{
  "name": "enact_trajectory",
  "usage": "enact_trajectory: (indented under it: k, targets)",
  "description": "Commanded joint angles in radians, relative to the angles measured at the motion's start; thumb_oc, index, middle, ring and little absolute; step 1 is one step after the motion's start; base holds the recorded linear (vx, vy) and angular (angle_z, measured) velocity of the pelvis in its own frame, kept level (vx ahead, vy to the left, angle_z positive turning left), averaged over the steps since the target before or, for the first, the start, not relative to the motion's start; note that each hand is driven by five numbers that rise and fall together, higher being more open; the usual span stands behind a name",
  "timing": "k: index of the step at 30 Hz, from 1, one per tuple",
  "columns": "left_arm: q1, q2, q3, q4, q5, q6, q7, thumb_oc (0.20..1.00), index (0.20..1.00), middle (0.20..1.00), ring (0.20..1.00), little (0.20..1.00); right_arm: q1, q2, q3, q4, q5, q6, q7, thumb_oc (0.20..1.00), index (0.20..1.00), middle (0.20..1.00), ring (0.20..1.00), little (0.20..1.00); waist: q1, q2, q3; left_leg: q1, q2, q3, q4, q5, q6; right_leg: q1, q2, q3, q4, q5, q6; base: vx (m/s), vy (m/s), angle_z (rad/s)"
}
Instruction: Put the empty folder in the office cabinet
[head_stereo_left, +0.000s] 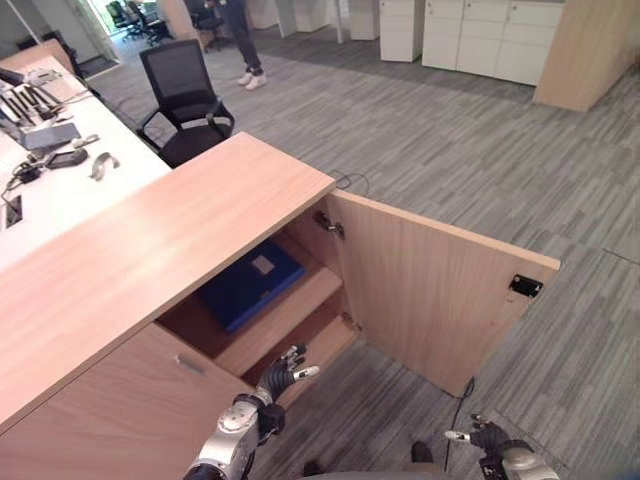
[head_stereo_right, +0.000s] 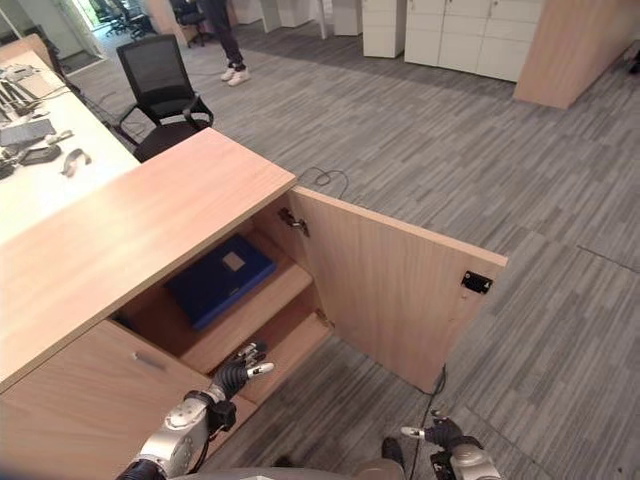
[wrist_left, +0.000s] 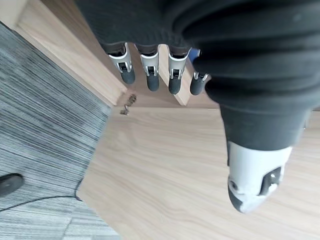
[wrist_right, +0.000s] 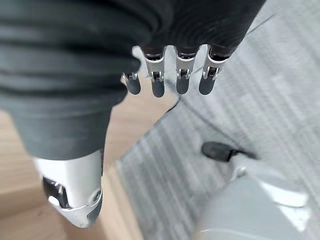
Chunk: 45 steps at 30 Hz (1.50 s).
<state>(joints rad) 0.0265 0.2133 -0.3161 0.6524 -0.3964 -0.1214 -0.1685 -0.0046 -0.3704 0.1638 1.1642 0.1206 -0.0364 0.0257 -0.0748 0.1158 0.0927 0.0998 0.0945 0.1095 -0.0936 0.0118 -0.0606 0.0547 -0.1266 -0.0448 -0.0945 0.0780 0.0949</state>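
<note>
The blue folder (head_stereo_left: 251, 285) lies flat on the cabinet (head_stereo_left: 160, 250) shelf; it looks light, stiff, best gripped by an edge. My left hand (head_stereo_left: 283, 375) and right hand (head_stereo_left: 483, 437) hang loose-fingered, holding nothing.

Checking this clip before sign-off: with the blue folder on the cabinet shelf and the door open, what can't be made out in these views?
- Blue folder: its rear end is hidden under the cabinet top in both eye views; its contents cannot be told.
- Lower shelf: mostly hidden by the shelf above.
- Right forearm: cut by the eye views' bottom edge.
- Left hand: empty, fingers straight.
</note>
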Motion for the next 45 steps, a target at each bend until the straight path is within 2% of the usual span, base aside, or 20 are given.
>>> enact_trajectory:
  k: [1,4,9,10,11,15,19,26,32,42,45]
  targets:
    - [-0.008,0.025,0.035,-0.037,-0.034,-0.046,0.001,1.0,1.0,1.0,1.0,1.0,-0.04,-0.008,-0.056,0.066,0.095,-0.019,-0.025,1.0,1.0,1.0,1.0,1.0,-0.003,-0.029,-0.006,0.035,0.029,0.009,0.078,-0.01,-0.062,0.064,-0.012,-0.065,0.007,-0.084,0.059,0.03,0.028,-0.26]
    - [0.0,0.036,0.048,-0.042,-0.037,-0.047,-0.007,1.0,1.0,1.0,1.0,1.0,-0.043,-0.042,-0.116,0.103,0.138,-0.019,-0.029,1.0,1.0,1.0,1.0,1.0,-0.008,-0.035,-0.008,0.059,0.026,0.016,0.046,-0.01,-0.059,0.065,-0.012,-0.065,0.007,-0.078,0.064,0.0,0.018,-0.07]
    - [0.008,0.064,0.064,-0.045,-0.038,-0.049,-0.019,1.0,1.0,1.0,1.0,1.0,-0.076,-0.15,-0.205,0.137,0.197,-0.021,-0.035,1.0,1.0,1.0,1.0,1.0,-0.004,-0.053,-0.017,0.074,0.021,0.021,0.025,-0.015,-0.052,0.066,-0.014,-0.067,0.009,-0.072,0.07,0.0,0.006,0.04]
    - [0.008,0.064,0.063,-0.045,-0.038,-0.049,-0.019,1.0,1.0,1.0,1.0,1.0,-0.076,-0.151,-0.205,0.138,0.197,-0.022,-0.034,1.0,1.0,1.0,1.0,1.0,-0.003,-0.053,-0.017,0.075,0.021,0.021,0.026,-0.016,-0.052,0.066,-0.014,-0.067,0.009,-0.072,0.07,0.0,0.004,0.05]
    - [0.008,0.077,0.065,-0.041,-0.033,-0.048,-0.024,1.0,1.0,1.0,1.0,1.0,-0.095,-0.198,-0.224,0.136,0.21,-0.025,-0.033,1.0,1.0,1.0,1.0,1.0,-0.001,-0.06,-0.022,0.075,0.019,0.02,0.024,-0.018,-0.051,0.067,-0.015,-0.068,0.011,-0.072,0.072,0.01,0.003,0.06]
    - [0.011,0.099,0.059,-0.032,-0.017,-0.046,-0.033,1.0,1.0,1.0,1.0,1.0,-0.146,-0.284,-0.255,0.147,0.237,-0.031,-0.031,1.0,1.0,1.0,1.0,1.0,0.006,-0.07,-0.029,0.078,0.018,0.016,0.02,-0.022,-0.049,0.073,-0.017,-0.074,0.013,-0.074,0.076,0.0,0.0,0.0]
    - [0.021,0.117,0.036,-0.014,0.019,-0.042,-0.044,1.0,1.0,1.0,1.0,1.0,-0.199,-0.334,-0.249,0.144,0.244,-0.037,-0.029,1.0,1.0,1.0,1.0,1.0,0.015,-0.076,-0.036,0.082,0.019,0.009,0.019,-0.025,-0.05,0.08,-0.018,-0.078,0.014,-0.076,0.078,0.01,-0.002,0.04]
    - [0.049,0.121,0.019,0.026,0.051,-0.035,-0.048,1.0,1.0,1.0,1.0,1.0,-0.263,-0.317,-0.211,0.122,0.27,-0.045,-0.02,1.0,1.0,1.0,1.0,1.0,0.029,-0.078,-0.04,0.088,0.023,0.011,0.017,-0.026,-0.05,0.082,-0.015,-0.082,0.013,-0.076,0.077,0.01,-0.002,0.02]
    - [0.055,0.116,0.011,0.044,0.069,-0.033,-0.041,1.0,1.0,1.0,1.0,1.0,-0.275,-0.226,-0.107,0.056,0.228,-0.044,0.005,1.0,1.0,1.0,1.0,1.0,0.041,-0.08,-0.043,0.084,0.024,0.001,0.016,-0.021,-0.051,0.089,-0.013,-0.086,0.011,-0.078,0.073,0.01,-0.006,0.03]
    - [0.04,0.113,0.024,0.064,0.081,-0.031,-0.022,1.0,1.0,1.0,1.0,1.0,-0.241,-0.142,0.002,-0.077,0.154,-0.036,0.03,1.0,1.0,1.0,1.0,1.0,0.045,-0.083,-0.043,0.078,0.021,-0.012,0.012,-0.014,-0.053,0.091,-0.013,-0.097,0.012,-0.077,0.069,0.0,-0.009,0.03]
    - [0.03,0.108,0.036,0.089,0.098,-0.031,-0.01,1.0,1.0,1.0,1.0,1.0,-0.211,-0.117,0.044,-0.18,0.126,-0.035,0.046,1.0,1.0,1.0,1.0,1.0,0.049,-0.089,-0.045,0.077,0.021,-0.02,0.011,-0.014,-0.053,0.097,-0.015,-0.105,0.012,-0.077,0.068,0.01,-0.013,0.03]
